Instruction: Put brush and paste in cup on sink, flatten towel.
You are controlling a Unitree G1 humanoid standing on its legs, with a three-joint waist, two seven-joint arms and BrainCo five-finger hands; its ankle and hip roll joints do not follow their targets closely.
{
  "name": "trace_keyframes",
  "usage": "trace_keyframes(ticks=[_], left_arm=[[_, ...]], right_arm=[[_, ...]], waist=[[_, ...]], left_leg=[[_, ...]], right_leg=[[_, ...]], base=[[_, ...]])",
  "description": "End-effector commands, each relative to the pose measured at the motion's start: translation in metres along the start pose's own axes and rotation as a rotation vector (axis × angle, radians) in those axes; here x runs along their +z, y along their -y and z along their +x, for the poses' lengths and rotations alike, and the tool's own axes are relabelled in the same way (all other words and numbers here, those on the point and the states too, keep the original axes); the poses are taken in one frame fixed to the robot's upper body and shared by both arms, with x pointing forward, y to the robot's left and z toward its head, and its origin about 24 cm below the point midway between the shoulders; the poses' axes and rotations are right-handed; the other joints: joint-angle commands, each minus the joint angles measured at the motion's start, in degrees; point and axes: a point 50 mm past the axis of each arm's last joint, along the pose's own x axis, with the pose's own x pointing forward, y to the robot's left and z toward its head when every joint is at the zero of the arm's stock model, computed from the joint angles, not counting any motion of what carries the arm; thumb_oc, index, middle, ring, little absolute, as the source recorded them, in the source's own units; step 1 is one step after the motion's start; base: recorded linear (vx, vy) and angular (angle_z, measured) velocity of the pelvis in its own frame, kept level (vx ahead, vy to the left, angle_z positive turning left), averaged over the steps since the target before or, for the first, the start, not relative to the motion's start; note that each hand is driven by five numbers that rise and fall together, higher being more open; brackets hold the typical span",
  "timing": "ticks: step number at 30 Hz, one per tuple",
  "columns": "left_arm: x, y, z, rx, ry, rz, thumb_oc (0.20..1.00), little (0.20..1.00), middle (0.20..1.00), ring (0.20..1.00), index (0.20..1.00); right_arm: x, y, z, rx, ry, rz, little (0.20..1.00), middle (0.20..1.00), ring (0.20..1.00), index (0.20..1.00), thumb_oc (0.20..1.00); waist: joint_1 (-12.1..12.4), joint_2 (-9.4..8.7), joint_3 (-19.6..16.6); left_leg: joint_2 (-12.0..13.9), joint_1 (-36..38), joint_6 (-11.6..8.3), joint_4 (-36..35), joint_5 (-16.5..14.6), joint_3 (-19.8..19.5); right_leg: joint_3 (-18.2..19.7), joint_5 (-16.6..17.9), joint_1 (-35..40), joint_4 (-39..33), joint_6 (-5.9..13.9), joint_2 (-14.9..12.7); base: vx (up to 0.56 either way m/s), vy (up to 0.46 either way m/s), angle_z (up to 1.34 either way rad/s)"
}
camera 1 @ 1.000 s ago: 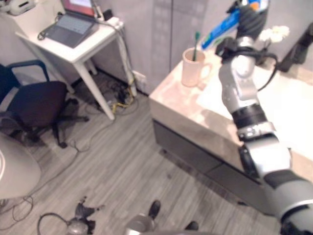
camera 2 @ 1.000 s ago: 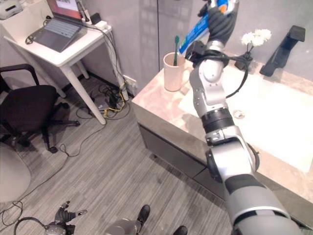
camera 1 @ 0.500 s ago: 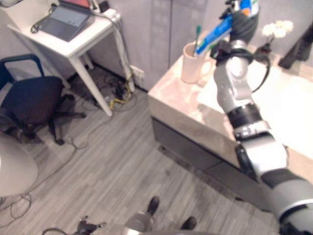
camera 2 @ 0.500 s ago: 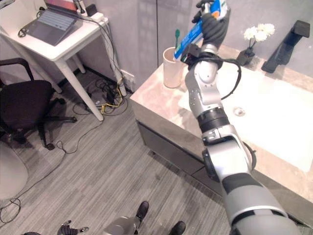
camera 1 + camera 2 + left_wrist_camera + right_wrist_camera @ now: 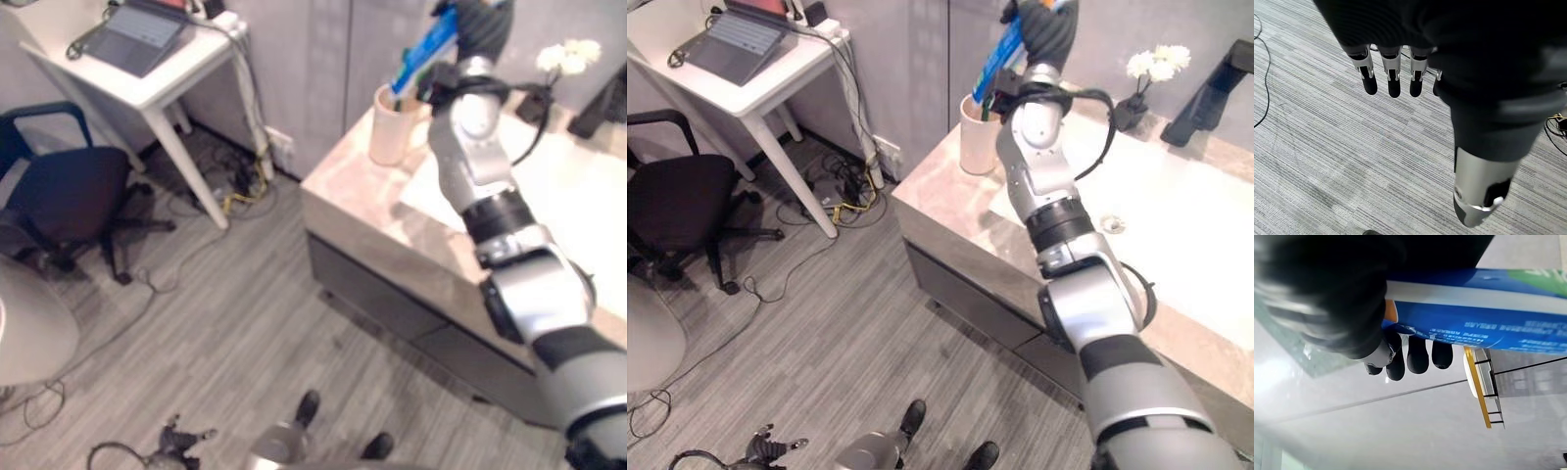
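My right arm reaches up and forward over the counter [image 5: 950, 211], and my right hand [image 5: 1048, 29] sits high above the cup [image 5: 977, 137], fingers [image 5: 1418, 355] curled tight around the blue paste box [image 5: 997, 61]. The box runs on a slant, its long axis dropping from my hand down toward the cup, with its lower end at the cup's mouth. The cup stands near the counter's corner, with the wall just behind it and the sink basin [image 5: 1176, 245] off to my hand's near side. A small flower vase [image 5: 1136, 98] stands beyond the basin. My left hand [image 5: 1396, 73] hangs over the floor, fingers straight and relaxed.
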Motion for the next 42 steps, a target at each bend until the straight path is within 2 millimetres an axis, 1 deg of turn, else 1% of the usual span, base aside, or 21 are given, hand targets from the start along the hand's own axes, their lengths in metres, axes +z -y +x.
trace_keyframes(ticks=[1,9,13,14,19,24,33,35,41,42], left_arm=[[0.003,-0.024,0.006,0.069,0.003,0.083,1.0,1.0,1.0,1.0,1.0],[0.001,-0.027,0.006,0.087,-0.014,0.062,1.0,1.0,1.0,1.0,1.0],[0.004,-0.025,0.006,0.086,-0.002,0.049,1.0,1.0,1.0,1.0,1.0],[0.006,-0.025,0.007,0.087,0.005,0.043,1.0,1.0,1.0,1.0,1.0],[0.005,-0.023,0.006,0.082,0.007,0.03,1.0,1.0,1.0,1.0,1.0],[0.006,-0.023,0.006,0.082,0.011,0.026,1.0,1.0,1.0,1.0,1.0],[0.0,-0.023,0.004,0.084,-0.004,0.017,1.0,1.0,1.0,1.0,1.0],[-0.003,-0.023,0.004,0.08,-0.014,0.021,1.0,1.0,1.0,1.0,1.0],[-0.002,-0.023,0.004,0.08,-0.007,0.022,1.0,1.0,1.0,1.0,1.0],[-0.001,-0.022,0.004,0.079,-0.006,0.021,1.0,1.0,1.0,1.0,1.0]], right_arm=[[0.044,-0.018,0.019,0.082,0.158,0.026,0.2,0.2,0.2,0.2,0.2],[0.038,-0.018,0.018,0.089,0.135,0.01,0.2,0.2,0.2,0.2,0.2],[0.03,-0.02,0.014,0.098,0.103,0.045,0.2,0.2,0.2,0.2,0.2],[0.027,-0.025,0.011,0.121,0.093,0.028,0.2,0.2,0.2,0.2,0.2],[0.022,-0.032,0.009,0.162,0.073,0.0,0.2,0.2,0.2,0.2,0.2],[0.015,-0.04,0.005,0.224,0.051,-0.078,0.2,0.2,0.2,0.2,0.2],[0.006,-0.042,0.004,0.257,0.022,-0.174,0.2,0.2,0.2,0.2,0.2],[0.004,-0.04,0.005,0.252,0.013,-0.201,0.2,0.2,0.2,0.2,0.2],[0.0,-0.04,0.006,0.26,0.001,-0.235,0.2,0.2,0.2,0.2,0.2],[0.0,-0.039,0.005,0.254,-0.003,-0.235,0.42,0.42,0.42,0.42,0.42]], waist=[[1.9,-4.24,0.1],[1.6,-5.04,0.7],[1.3,-5.21,1.0],[1.0,-5.38,1.2],[0.7,-5.6,1.5],[0.0,-5.93,1.8],[-0.6,-6.29,1.9],[-0.7,-6.34,1.9],[-0.8,-6.15,2.1],[-0.8,-6.14,2.1]], left_leg=[[1.1,-1.4,-0.34,0.6,-2.3,1.8],[1.2,-1.6,-0.4,0.6,-2.3,1.9],[1.3,-1.7,-0.37,0.6,-2.4,2.1],[1.4,-1.6,-0.35,0.6,-2.4,2.3],[1.5,-1.6,-0.36,0.6,-2.5,2.6],[1.8,-1.5,-0.38,0.6,-2.5,3.0],[2.0,-1.4,-0.5,0.6,-2.5,3.5],[2.1,-1.3,-0.52,0.6,-2.5,3.7],[2.3,-1.4,-0.49,0.6,-2.5,4.0],[2.3,-1.4,-0.48,0.6,-2.5,4.0]], right_leg=[[1.7,-0.2,5.9,-0.1,4.4,-5.2],[1.8,-0.2,5.8,-0.1,4.37,-5.0],[1.8,-0.1,5.7,-0.1,4.27,-4.9],[2.0,0.0,5.5,-0.1,4.27,-4.9],[2.2,0.1,5.4,-0.1,4.2,-4.8],[2.6,0.1,5.1,-0.1,4.06,-4.7],[2.9,0.2,4.9,-0.1,3.93,-4.5],[3.0,0.3,4.8,-0.1,3.99,-4.5],[3.6,0.4,4.5,-0.1,3.99,-4.5],[3.6,0.5,4.4,-0.1,4.01,-4.5]], base=[[0.02,0.002,0.03],[0.01,0.0,0.01],[0.0,0.0,0.0],[0.0,0.0,0.0],[0.0,0.0,0.0],[0.0,0.0,-0.03],[0.0,-0.001,-0.02],[0.0,0.0,0.0],[0.0,-0.004,-0.03],[0.0,-0.009,-0.04]])
